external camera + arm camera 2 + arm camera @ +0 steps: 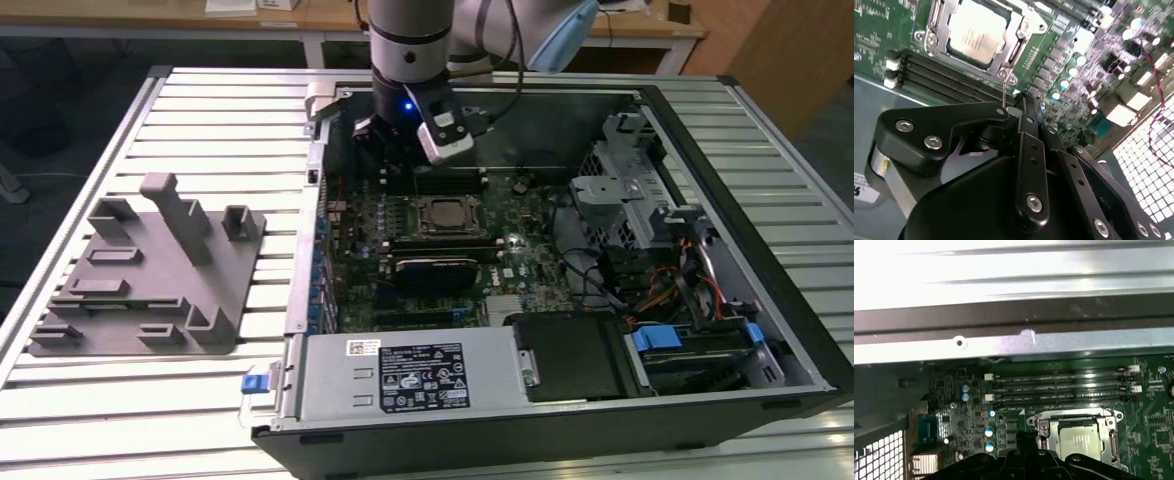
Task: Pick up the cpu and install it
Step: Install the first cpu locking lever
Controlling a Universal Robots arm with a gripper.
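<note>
Fingers (1026, 125): seemingly together, holding nothing.
Cpu (976, 35): lies in its socket (934, 37), just beyond the fingers.
Lever (1004, 92): beside the fingers.
Care: probably push the lever squarely and avoid slipping.

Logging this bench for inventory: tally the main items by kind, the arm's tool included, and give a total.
cpu: 1
computer case: 1
grey fixture block: 1
gripper: 1
Total: 4

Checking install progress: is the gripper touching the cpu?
Apart. In the second wrist view, memory slots lie between the gripper and the cpu seated in its socket.
</note>
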